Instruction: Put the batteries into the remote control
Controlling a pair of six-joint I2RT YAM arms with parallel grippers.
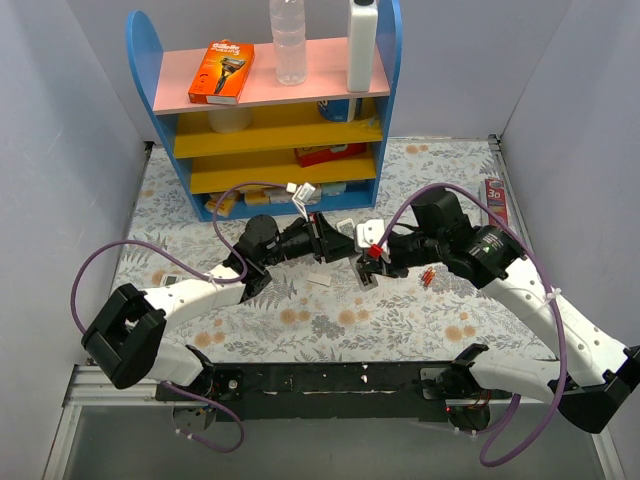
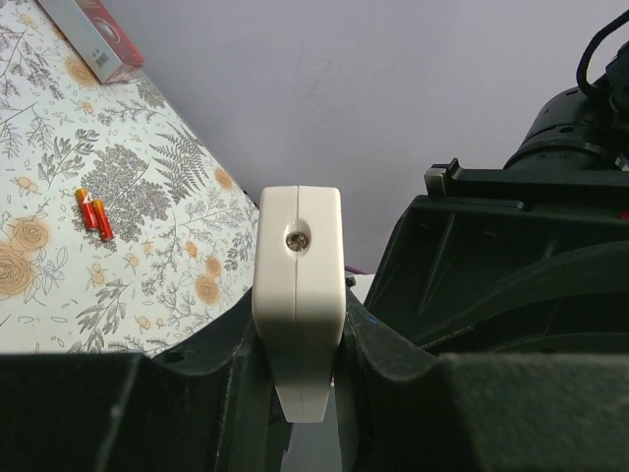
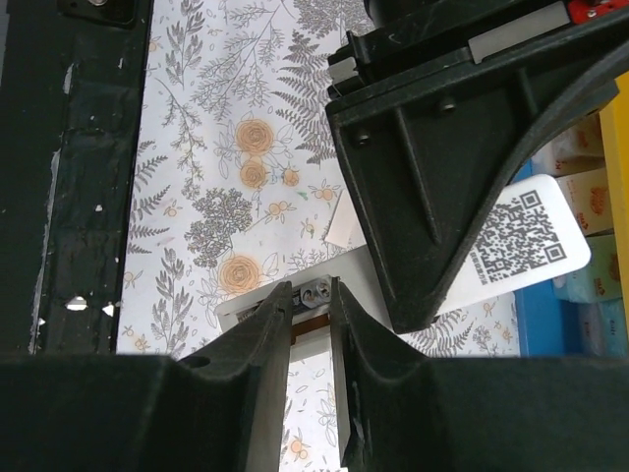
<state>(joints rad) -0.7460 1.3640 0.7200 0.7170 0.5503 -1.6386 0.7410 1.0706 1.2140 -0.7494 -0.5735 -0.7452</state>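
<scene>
My left gripper (image 1: 335, 243) is shut on the remote control (image 1: 365, 275), a slim white bar, and holds it above the table. In the left wrist view the remote's end (image 2: 298, 285) stands clamped between the jaws of the left gripper (image 2: 300, 339). In the right wrist view my right gripper (image 3: 312, 295) is closed to a narrow gap on a battery (image 3: 316, 292), a dark cylinder with a metallic end. The battery is at the open compartment of the remote (image 3: 350, 266). Seen from above, the right gripper (image 1: 372, 262) meets the remote from the right.
A small flat white cover plate (image 1: 320, 282) lies on the floral cloth left of the remote. Two small orange-red cylinders (image 1: 428, 277) lie right of the grippers. A red box (image 1: 495, 200) lies at the right edge. The blue and yellow shelf (image 1: 280, 150) stands at the back.
</scene>
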